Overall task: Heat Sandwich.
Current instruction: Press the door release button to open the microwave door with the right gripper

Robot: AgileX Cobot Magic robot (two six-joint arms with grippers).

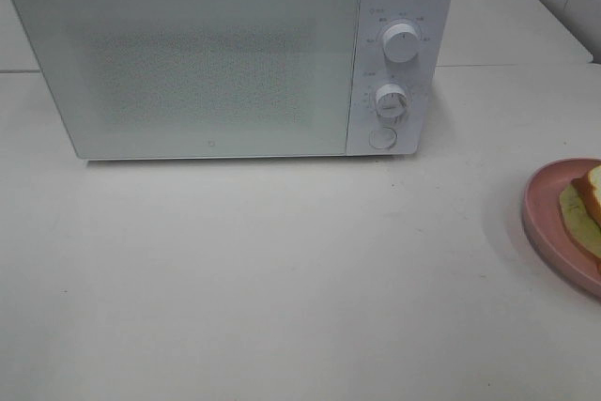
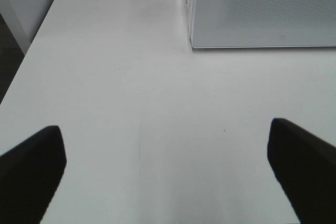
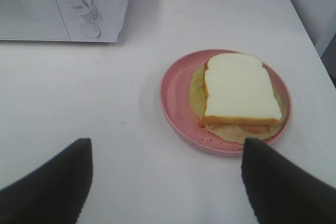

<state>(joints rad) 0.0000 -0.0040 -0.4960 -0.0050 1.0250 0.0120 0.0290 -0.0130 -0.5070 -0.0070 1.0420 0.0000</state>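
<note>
The sandwich [image 3: 239, 90] lies flat on a round pink plate [image 3: 170, 95], its white top slice facing up, with pale yellow-green filling spreading past the tan crust. In the high view the plate is at about 3 o'clock, cut off by the edge of the picture, so only part of the sandwich shows. It lies well apart from the white microwave [image 1: 188, 63], roughly at 4 o'clock from it. The microwave stands at 12 o'clock on the white table [image 1: 282, 279] with its door shut, and two knobs [image 1: 401, 42] above a round button [image 1: 382, 138] run down its right panel. The right gripper [image 3: 168, 150] hangs over the table near the plate, jaws spread wide and holding nothing. The left gripper [image 2: 165, 132] hangs over bare table near the microwave's left front corner, jaws wide apart and empty.
</note>
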